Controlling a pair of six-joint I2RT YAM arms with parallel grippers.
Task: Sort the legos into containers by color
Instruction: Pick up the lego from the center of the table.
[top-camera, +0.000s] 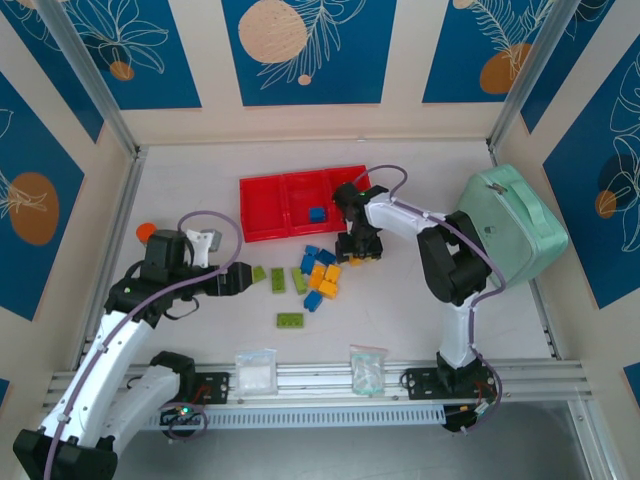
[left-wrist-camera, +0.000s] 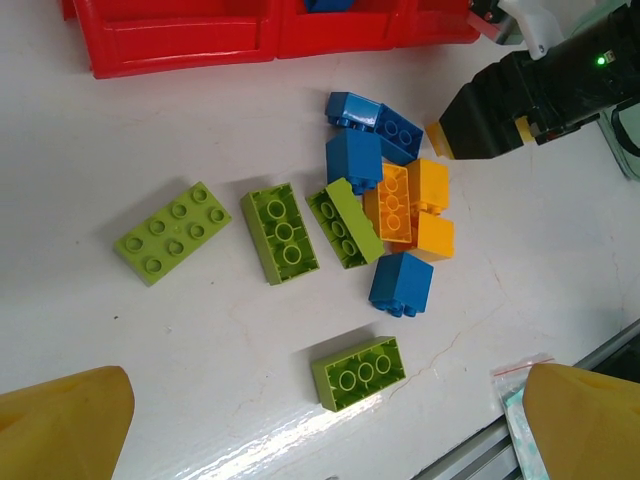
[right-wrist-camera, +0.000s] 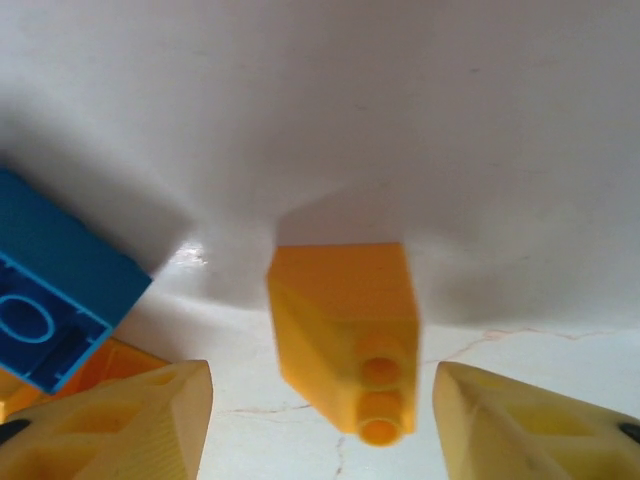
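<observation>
We found the right gripper (right-wrist-camera: 320, 385) low over the table (top-camera: 420, 320), its fingers spread on either side of a yellow-orange brick (right-wrist-camera: 345, 320) without touching it, just beside the loose legos (top-camera: 315, 275) in front of the red tray (top-camera: 262, 215). One blue brick (top-camera: 317, 214) lay in the middle compartment. The left gripper (top-camera: 244, 278) hung wide apart near the lime bricks (left-wrist-camera: 281, 233).

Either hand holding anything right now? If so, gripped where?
Nothing held. Right hand straddles a small yellow-orange studded plastic brick, fingers clear of both its sides. Left hand is open and empty.
</observation>
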